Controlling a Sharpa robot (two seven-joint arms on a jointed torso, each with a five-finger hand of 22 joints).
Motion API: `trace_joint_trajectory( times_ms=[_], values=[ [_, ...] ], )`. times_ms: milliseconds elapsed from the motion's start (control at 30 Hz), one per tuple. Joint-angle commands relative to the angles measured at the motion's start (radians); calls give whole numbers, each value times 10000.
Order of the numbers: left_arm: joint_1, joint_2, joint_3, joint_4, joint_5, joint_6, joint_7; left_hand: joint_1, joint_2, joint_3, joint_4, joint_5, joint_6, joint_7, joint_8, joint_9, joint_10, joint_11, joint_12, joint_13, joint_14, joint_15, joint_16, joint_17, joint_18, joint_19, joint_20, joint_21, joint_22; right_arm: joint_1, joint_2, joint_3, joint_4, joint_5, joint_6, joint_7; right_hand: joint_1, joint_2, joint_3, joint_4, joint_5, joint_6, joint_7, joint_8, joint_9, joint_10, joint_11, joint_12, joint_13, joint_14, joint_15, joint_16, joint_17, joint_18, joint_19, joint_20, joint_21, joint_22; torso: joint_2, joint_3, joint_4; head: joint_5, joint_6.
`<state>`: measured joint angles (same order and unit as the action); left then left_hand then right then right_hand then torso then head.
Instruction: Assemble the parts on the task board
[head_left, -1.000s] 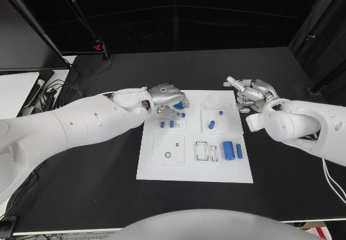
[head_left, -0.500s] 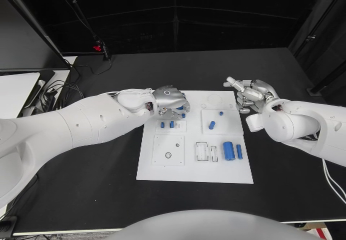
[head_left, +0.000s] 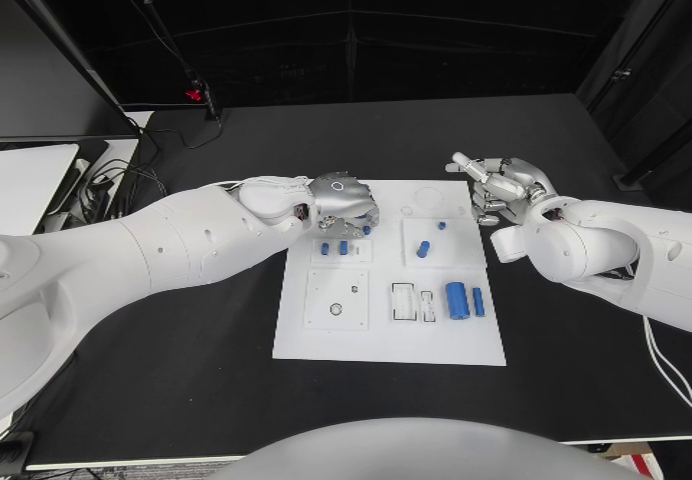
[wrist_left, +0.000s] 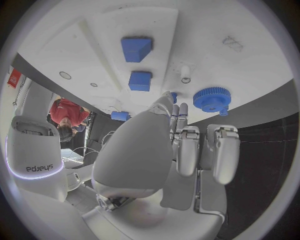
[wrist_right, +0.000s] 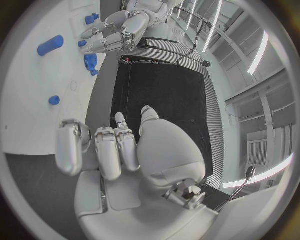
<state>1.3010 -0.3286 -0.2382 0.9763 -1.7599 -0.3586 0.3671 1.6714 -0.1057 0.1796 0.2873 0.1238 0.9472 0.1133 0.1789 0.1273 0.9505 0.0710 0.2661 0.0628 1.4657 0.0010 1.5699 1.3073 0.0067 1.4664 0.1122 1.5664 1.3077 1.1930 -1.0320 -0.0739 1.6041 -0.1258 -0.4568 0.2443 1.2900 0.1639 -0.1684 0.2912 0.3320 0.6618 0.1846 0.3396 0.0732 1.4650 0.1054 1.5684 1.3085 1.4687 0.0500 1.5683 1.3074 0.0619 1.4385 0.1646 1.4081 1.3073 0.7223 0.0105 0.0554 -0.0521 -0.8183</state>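
Since a second ago, the left hand (head_left: 340, 200) has crept slightly rightward along the far left corner of the task board (head_left: 389, 345), while the right hand (head_left: 503, 186) has stayed put off the board's far right corner, fingers loosely curled and holding nothing. From the left wrist, the left hand's fingers (wrist_left: 187, 150) reach toward a blue gear (wrist_left: 211, 98) lying on the board, fingertips just beside it; whether they grip it I cannot tell. Small blue parts (head_left: 339, 249) lie in a recess near that hand, a short blue peg (head_left: 424, 249) lies mid-board, and a larger blue cylinder (head_left: 456, 299) lies toward the near right beside a slimmer one (head_left: 477, 302).
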Motion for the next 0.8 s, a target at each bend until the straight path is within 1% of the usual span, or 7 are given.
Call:
trace_joint_trajectory(
  times_ms=[33,200,300,367,500,700,800],
  values=[
    [9,45,8,-55,-364,264,-75,76,-12,77,17,-42,93,15,-64,-15,79,-15,-67,-14,1051,-95,9,2635,-67,1044,-75,44,2631,12,13,5,10,-35,34,56,68,21,-66,-20,41,-77,15,59,-11,1058,82,24,2623,1021,73,25,2634,-143,-49,14,-35,2008,2,0,0,-5,-10],
    [6,61,8,-80,-467,321,-59,85,-16,112,20,-60,117,5,-74,-25,85,-23,-89,-17,1051,-98,9,2635,-67,1044,-76,44,2631,12,19,5,8,-35,41,51,71,27,-65,-20,42,-77,16,64,-11,1058,83,24,2623,1021,74,25,2634,-139,-59,14,-47,2004,-1,-2,-11,-13,-27],
    [1,59,8,-73,-491,320,-44,56,1,163,37,-74,142,4,-99,-43,57,-21,-139,-21,1051,-103,9,2635,-67,1044,-79,44,2631,12,18,5,6,-35,36,47,73,29,-65,-21,44,-77,16,67,-10,1058,83,24,2623,1021,74,25,2634,-134,-74,14,-65,1997,1,3,4,-27,-39],
    [-1,58,8,-73,-499,315,-41,42,14,188,40,-76,145,3,-114,-53,44,-22,-160,-22,1051,-105,9,2635,-67,1044,-80,44,2631,12,18,5,5,-35,37,46,74,30,-65,-21,44,-77,16,68,-10,1058,84,24,2623,1021,74,25,2634,-130,-84,14,-77,1992,0,-2,3,-42,-57],
    [-4,71,8,-98,-507,320,-53,2,54,248,46,-78,142,8,-152,-77,27,-19,-201,-21,1051,-107,9,2635,-67,1044,-82,44,2631,12,20,5,1,-35,33,42,74,30,-65,-21,44,-77,16,68,-10,1058,84,24,2623,1021,74,25,2634,-130,-84,14,-77,1992,3,1,2,-34,-52],
    [-11,119,8,-147,-510,433,-80,-45,110,319,47,-86,164,21,-181,-99,54,-10,-224,-15,1051,-100,9,2635,-67,1044,-84,44,2631,11,29,5,-5,-35,31,41,78,35,-65,-22,47,-77,17,74,-10,1058,85,24,2623,1021,75,25,2634,-120,-113,15,-112,1979,7,-4,4,-34,-61],
    [-17,127,9,-135,-511,493,-109,-87,152,388,44,-95,242,12,-182,-109,137,-17,-221,-8,1051,-98,9,2635,-67,1044,-84,44,2631,11,34,5,-8,-35,34,39,78,35,-65,-22,47,-77,17,74,-10,1058,85,24,2623,1021,75,25,2634,-120,-113,15,-112,1979,2,-7,-4,-35,-72]
  ],
)
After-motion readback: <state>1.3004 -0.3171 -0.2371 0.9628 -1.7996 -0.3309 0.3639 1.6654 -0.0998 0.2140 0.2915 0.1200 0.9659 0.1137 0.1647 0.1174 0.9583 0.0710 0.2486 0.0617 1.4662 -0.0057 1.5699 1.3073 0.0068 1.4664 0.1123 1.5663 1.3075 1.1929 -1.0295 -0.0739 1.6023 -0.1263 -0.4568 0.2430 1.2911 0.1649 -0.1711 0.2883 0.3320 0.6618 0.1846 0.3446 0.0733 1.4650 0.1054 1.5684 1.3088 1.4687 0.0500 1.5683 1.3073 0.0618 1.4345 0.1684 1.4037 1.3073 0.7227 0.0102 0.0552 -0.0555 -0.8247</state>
